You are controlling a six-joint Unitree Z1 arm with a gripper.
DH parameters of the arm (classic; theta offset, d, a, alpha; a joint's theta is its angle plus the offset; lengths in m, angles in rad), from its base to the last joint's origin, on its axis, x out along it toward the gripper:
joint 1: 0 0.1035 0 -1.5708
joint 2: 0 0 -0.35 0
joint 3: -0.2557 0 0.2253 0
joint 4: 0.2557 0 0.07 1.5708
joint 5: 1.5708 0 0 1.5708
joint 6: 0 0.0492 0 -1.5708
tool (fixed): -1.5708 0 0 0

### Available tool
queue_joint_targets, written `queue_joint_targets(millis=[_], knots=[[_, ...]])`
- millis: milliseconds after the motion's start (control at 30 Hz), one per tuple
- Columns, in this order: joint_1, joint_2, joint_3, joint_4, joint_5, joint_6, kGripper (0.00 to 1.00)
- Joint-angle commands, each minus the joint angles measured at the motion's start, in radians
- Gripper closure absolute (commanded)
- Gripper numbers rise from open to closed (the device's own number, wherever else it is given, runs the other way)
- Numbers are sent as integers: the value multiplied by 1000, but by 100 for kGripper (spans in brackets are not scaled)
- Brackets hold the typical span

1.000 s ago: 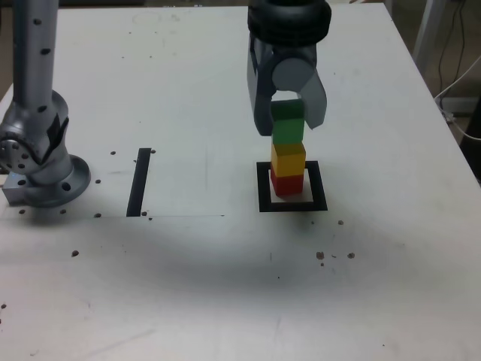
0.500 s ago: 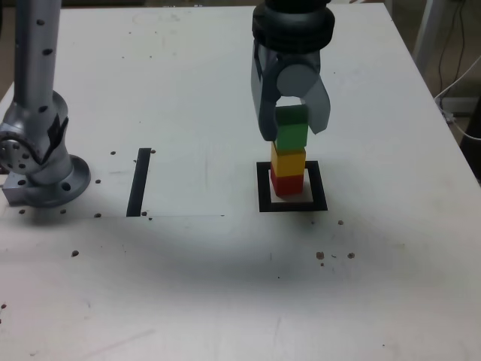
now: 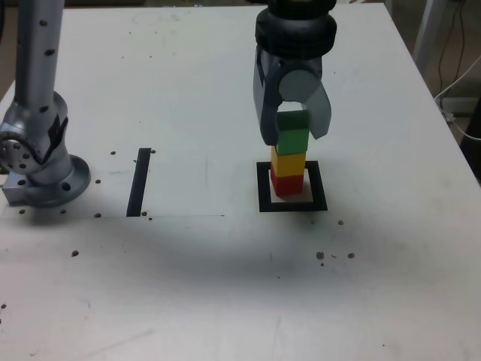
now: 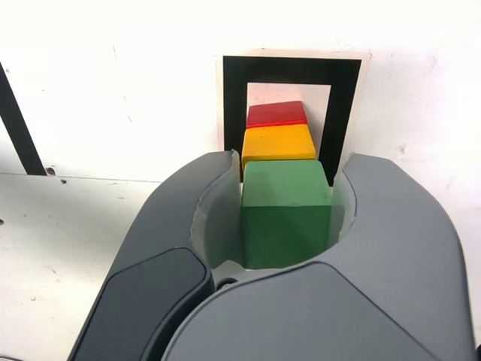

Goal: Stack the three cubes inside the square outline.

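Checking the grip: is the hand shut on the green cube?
Shut: the hand has both fingers pressed against the green cube.

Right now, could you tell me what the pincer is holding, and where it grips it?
The pincer holds the green cube, clamped by two opposite side faces.

No legible text or labels

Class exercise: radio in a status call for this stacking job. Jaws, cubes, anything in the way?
Gripper jaws shut on green cube. Green sits at top of yellow cube, over red cube, inside square outline. Not yet released. Nothing in the way.
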Motion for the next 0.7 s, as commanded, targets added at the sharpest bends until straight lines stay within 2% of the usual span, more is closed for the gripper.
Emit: queue_joint_targets(millis=[0,233,333,400,667], knots=[[1,5,6,-2,-10,5,61],[1,1,12,-12,-27,17,19],[1,0,12,-16,-26,20,5],[1,-2,11,-17,-20,20,1],[1,-14,11,-6,17,20,0]])
